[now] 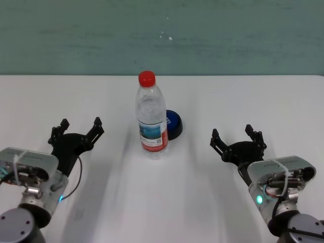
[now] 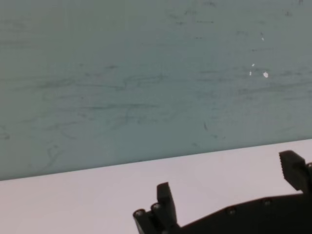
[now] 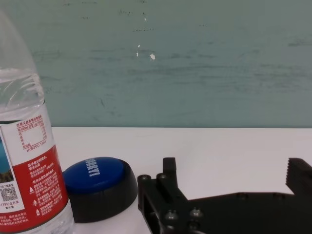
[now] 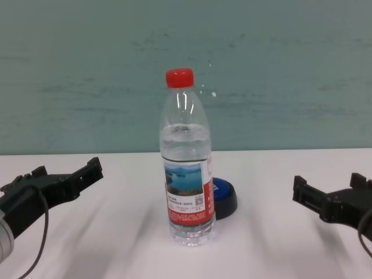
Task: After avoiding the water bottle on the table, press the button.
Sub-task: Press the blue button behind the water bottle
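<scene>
Both open claws, left claw [image 1: 80, 131] and right claw [image 1: 237, 137], hover over white table [image 1: 243, 96]; teal wall [image 1: 162, 35] behind.

Upright water bottle [image 1: 151, 116] directly before button [image 1: 173, 124]; open table [image 1: 263, 101] alongside.

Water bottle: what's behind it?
Behind the water bottle, on its right, sits the button, blue dome on black base; the bottle covers its left part. Both stand on the table. Left gripper and right gripper are open, well clear.
</scene>
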Action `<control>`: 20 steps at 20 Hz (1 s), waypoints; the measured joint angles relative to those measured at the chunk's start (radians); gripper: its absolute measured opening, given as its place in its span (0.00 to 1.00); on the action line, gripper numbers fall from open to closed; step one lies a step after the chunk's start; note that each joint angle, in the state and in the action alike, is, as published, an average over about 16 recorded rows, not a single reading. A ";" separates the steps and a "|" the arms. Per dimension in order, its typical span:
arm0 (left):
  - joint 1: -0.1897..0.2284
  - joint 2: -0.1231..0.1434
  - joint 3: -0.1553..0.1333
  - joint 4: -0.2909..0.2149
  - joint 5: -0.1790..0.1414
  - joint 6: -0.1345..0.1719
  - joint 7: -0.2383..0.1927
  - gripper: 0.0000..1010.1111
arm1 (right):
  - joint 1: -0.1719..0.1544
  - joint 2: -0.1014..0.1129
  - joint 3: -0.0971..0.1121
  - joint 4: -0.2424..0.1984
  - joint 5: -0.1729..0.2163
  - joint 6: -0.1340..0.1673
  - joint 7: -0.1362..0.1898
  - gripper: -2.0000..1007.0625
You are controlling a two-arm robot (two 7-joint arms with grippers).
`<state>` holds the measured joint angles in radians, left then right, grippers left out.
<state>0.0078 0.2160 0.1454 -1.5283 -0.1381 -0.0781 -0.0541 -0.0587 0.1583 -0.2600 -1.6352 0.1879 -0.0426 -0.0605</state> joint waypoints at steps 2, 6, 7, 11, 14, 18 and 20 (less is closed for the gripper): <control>0.002 -0.001 -0.003 -0.002 -0.001 0.001 -0.004 1.00 | 0.000 0.000 0.000 0.000 0.000 0.000 0.000 1.00; 0.009 -0.003 -0.011 -0.009 -0.002 0.006 -0.017 1.00 | 0.000 0.000 0.000 0.000 0.000 0.000 0.000 1.00; 0.012 -0.003 -0.014 -0.012 -0.002 0.008 -0.021 1.00 | 0.000 0.000 0.000 0.000 0.000 0.000 0.000 1.00; 0.028 -0.005 -0.028 -0.030 -0.003 0.015 -0.041 1.00 | 0.000 0.000 0.000 0.000 0.000 0.000 0.000 1.00; 0.046 -0.004 -0.041 -0.050 -0.005 0.022 -0.061 1.00 | 0.000 0.000 0.000 0.000 0.000 0.000 0.000 1.00; 0.074 0.000 -0.057 -0.084 -0.011 0.030 -0.087 1.00 | 0.000 0.000 0.000 0.000 0.000 0.000 0.000 1.00; 0.092 0.004 -0.066 -0.105 -0.016 0.034 -0.101 1.00 | 0.000 0.000 0.000 0.000 0.000 0.000 0.000 1.00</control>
<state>0.1001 0.2205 0.0794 -1.6337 -0.1542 -0.0445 -0.1547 -0.0588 0.1583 -0.2600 -1.6352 0.1879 -0.0426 -0.0606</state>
